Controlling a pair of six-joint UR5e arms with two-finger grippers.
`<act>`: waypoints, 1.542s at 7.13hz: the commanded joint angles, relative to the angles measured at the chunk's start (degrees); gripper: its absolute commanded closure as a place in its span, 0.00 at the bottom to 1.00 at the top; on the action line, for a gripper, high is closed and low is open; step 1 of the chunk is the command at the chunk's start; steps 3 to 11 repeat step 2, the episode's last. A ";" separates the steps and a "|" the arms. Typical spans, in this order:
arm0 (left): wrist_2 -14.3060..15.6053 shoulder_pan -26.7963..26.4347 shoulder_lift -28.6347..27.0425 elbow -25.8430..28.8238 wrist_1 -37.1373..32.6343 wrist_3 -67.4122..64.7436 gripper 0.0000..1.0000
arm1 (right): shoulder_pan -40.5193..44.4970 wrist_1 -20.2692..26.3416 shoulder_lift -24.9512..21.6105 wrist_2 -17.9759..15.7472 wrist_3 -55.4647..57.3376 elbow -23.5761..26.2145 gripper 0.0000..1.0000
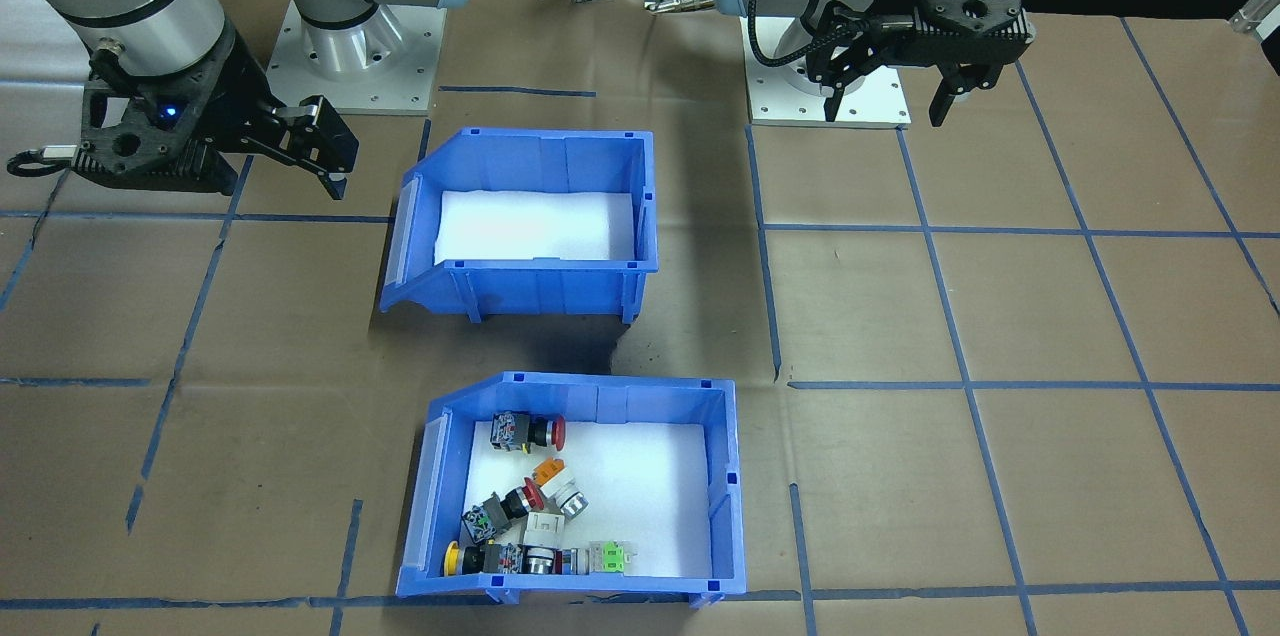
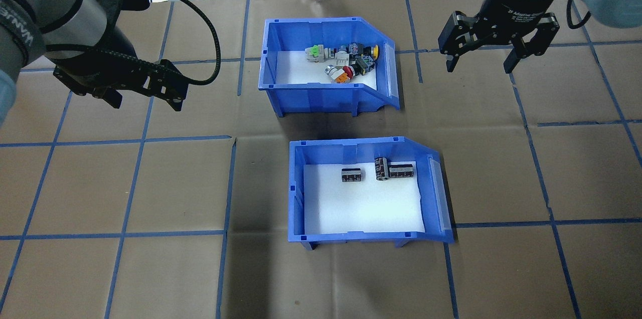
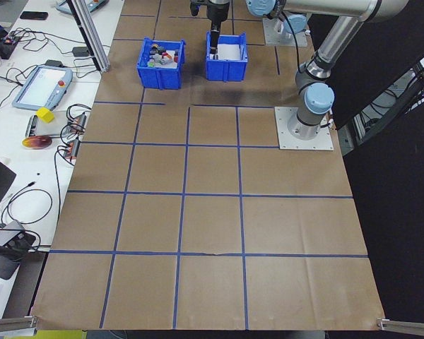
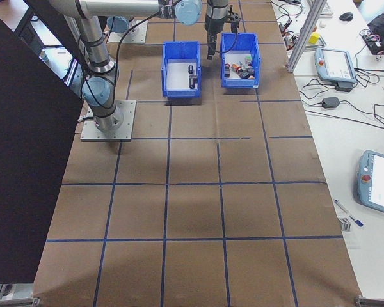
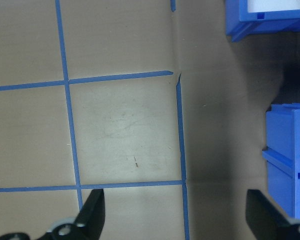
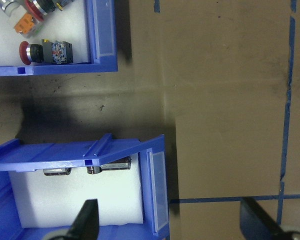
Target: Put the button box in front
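Blue button box (image 2: 326, 65) sits just beyond your second blue bin (image 2: 368, 191) on the counter (image 2: 125, 183). Both tools, left (image 2: 143, 98) and right (image 2: 484, 60), hang released, well clear. The overhead and right wrist views show that bin's black blocks (image 2: 381, 171).

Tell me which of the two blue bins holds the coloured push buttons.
The button box, the blue bin farther from the robot. It holds red, yellow, orange and green switches; the nearer bin holds only a few dark parts.

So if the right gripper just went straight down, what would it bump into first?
Probably the bare brown table. The open right gripper points down just beside the bin with black blocks, though depth is hard to judge.
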 commanded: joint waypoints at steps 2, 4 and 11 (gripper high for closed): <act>-1.80 0.00 -0.28 -0.14 -0.07 0.02 0.00 | 0.00 -0.12 -0.08 -3.57 -0.20 -0.11 0.00; -1.80 0.00 -0.28 -0.14 -0.07 0.02 0.00 | 0.00 -0.12 -0.08 -3.57 -0.20 -0.11 0.00; -1.80 0.00 -0.28 -0.14 -0.07 0.02 0.00 | 0.00 -0.12 -0.08 -3.57 -0.20 -0.11 0.00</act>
